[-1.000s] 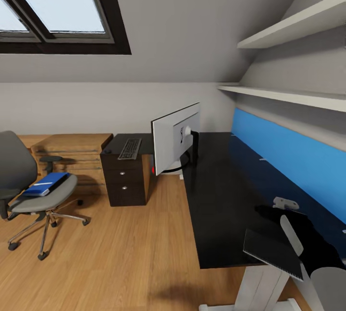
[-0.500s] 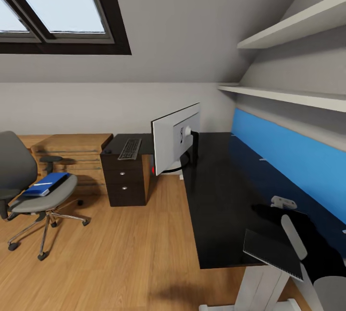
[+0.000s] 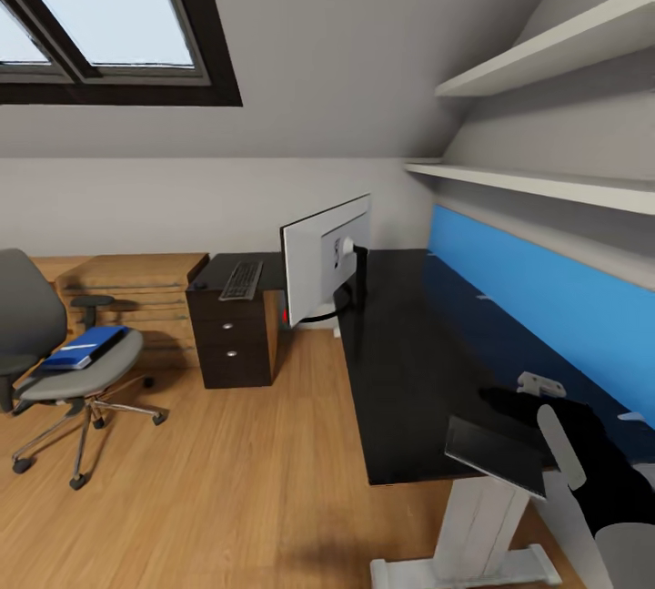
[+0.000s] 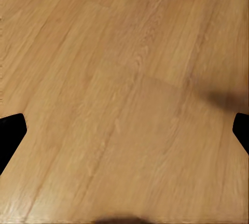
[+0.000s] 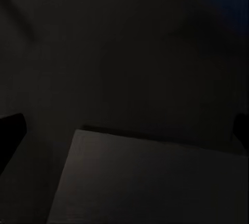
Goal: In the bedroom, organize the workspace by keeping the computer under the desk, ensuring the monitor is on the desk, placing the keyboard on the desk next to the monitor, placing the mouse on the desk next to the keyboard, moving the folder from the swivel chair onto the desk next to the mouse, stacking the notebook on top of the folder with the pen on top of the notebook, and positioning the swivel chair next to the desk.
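While the desk (image 3: 400, 370) carries the monitor (image 3: 323, 263) at its far end, most steps appear outstanding. By size: the chair (image 3: 55, 361) stands well apart from the desk, on the wood floor (image 3: 227, 480); the keyboard (image 3: 241, 280) lies on a dark drawer unit (image 3: 232, 334) beside the desk, not on it; the folder (image 3: 86, 346) rests on the chair seat. A dark flat notebook (image 3: 496, 454) overhangs the near desk edge by the right gripper (image 3: 546, 407); it is not grasped. Left fingertips (image 4: 10, 136) are spread apart, empty, above floor
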Tool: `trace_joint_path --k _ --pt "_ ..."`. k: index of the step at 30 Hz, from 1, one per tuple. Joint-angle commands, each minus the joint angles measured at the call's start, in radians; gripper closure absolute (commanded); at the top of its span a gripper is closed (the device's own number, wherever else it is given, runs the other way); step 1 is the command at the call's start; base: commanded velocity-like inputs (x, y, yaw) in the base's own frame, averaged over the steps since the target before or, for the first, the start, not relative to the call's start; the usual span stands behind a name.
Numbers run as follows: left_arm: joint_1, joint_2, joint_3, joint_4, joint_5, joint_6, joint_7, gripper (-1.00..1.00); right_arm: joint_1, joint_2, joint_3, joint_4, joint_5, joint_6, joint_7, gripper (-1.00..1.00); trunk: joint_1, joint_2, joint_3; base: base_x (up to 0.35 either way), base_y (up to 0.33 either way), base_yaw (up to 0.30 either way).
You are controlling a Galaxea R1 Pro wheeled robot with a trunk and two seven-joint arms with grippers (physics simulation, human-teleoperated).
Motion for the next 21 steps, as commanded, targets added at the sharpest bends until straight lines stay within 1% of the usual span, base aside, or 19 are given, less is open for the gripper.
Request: trace_joint_path --k 1,7,11,14,18,21 --pt "0.000 0.000 0.000 -0.001 0.010 -0.002 0.001 -1.00 0.000 0.000 0.001 -0.001 -0.011 0.004 -0.009 -1.00 -0.001 -0.001 -0.001 -0.327 0.000 -0.018" --pt "0.000 0.000 0.000 0.000 0.011 -0.002 0.001 -1.00 0.000 0.000 -0.001 -0.002 -0.011 0.004 -0.009 -1.00 -0.001 -0.001 -0.001 -0.333 -0.021 -0.002" --pt "0.001 0.000 0.000 0.000 0.011 -0.002 0.001 -1.00 0.000 0.000 -0.001 -0.007 -0.011 0.005 -0.009 -1.00 -0.001 -0.001 -0.001 -0.302 -0.161 0.000" --pt "0.000 0.000 0.000 0.000 0.011 -0.002 0.001 -1.00 0.001 -0.001 -0.003 -0.029 -0.011 0.008 -0.009 -1.00 -0.001 -0.001 -0.001 -0.266 -0.188 0.000" --pt "0.000 0.000 0.000 0.000 0.011 -0.002 0.001 -1.00 0.018 -0.002 -0.015 -0.061 -0.011 0.012 -0.008 -1.00 -0.001 -0.001 -0.001 -0.144 -0.110 0.000" --pt "0.000 0.000 0.000 0.000 0.011 -0.002 0.001 -1.00 0.039 -0.001 -0.040 -0.095 -0.012 0.012 -0.005 -1.00 -0.001 -0.001 -0.001 -0.050 -0.039 0.000"
